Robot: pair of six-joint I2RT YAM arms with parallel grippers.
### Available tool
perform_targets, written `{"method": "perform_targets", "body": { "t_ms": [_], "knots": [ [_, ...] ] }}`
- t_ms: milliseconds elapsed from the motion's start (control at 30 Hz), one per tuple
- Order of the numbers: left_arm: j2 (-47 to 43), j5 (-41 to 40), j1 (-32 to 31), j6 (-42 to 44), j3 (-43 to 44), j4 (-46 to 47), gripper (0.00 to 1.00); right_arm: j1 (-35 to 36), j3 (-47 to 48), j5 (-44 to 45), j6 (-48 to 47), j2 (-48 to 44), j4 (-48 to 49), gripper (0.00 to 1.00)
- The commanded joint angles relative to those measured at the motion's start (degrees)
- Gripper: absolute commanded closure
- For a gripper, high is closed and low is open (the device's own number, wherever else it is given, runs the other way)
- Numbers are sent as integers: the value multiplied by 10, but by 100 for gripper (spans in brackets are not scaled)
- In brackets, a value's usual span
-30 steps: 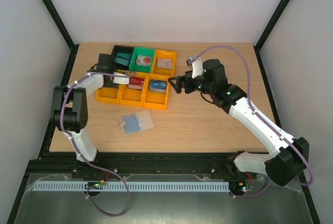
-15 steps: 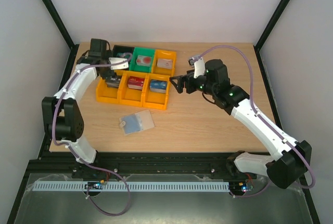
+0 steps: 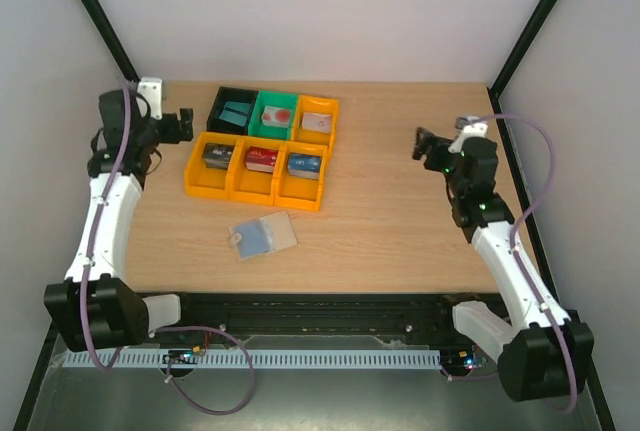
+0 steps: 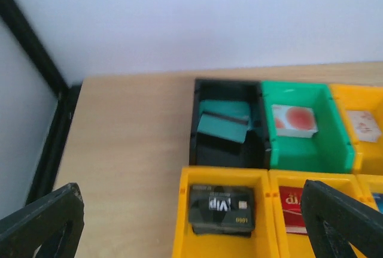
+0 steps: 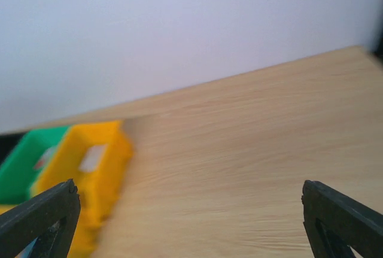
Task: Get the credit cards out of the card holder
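Note:
The card holder (image 3: 263, 236) lies opened flat on the table in front of the bins, grey-blue inside up, and neither gripper is near it. The credit cards sit in the bins: a teal card (image 4: 222, 120) in the black bin, black cards (image 4: 221, 209) and a red card (image 4: 293, 207) in orange bins, and a white-and-red card (image 4: 293, 120) in the green bin. My left gripper (image 3: 180, 124) is open at the far left of the table, left of the bins, with nothing between its fingers. My right gripper (image 3: 427, 145) is open over bare wood at the right.
Two rows of small bins (image 3: 262, 143) stand at the back left middle: black, green and orange behind, three orange in front. In the right wrist view an orange bin (image 5: 90, 168) and a green one (image 5: 24, 162) lie off to the left. Black frame posts line both table sides.
My left arm has pulled back from the front-left orange bin to the table's far left, its jaws opening. My right arm has withdrawn from beside the bins to the right.

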Motion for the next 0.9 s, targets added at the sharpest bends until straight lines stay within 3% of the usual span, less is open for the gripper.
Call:
{"method": "perform_targets", "body": {
  "t_ms": [0,133,267,433,600,733,800,833,867],
  "knots": [
    [-14,-103,10,-187,-140,137,1,-53,-115,132,2,-60,178,1],
    [-19,-155,9,-207,-294,324,1,-69,-248,196,-34,-89,342,2],
    [-2,-150,8,-203,-464,564,1,-78,-341,251,-32,-87,454,1],
    [23,-136,-30,-153,-598,834,1,-85,-443,296,-36,-19,635,1],
    [44,-193,-77,-132,-584,835,0,-95,-474,239,-43,109,799,2],
    [68,-232,-80,-143,-556,807,1,-100,-439,178,-59,234,864,2],
    [60,-231,-80,-144,-562,811,0,-101,-434,151,-71,308,951,2],
    [51,-224,-81,-139,-577,835,1,-101,-424,146,-74,305,939,2],
    [42,-213,-81,-135,-594,857,1,-103,-407,143,-75,278,862,2]
  ]
}}
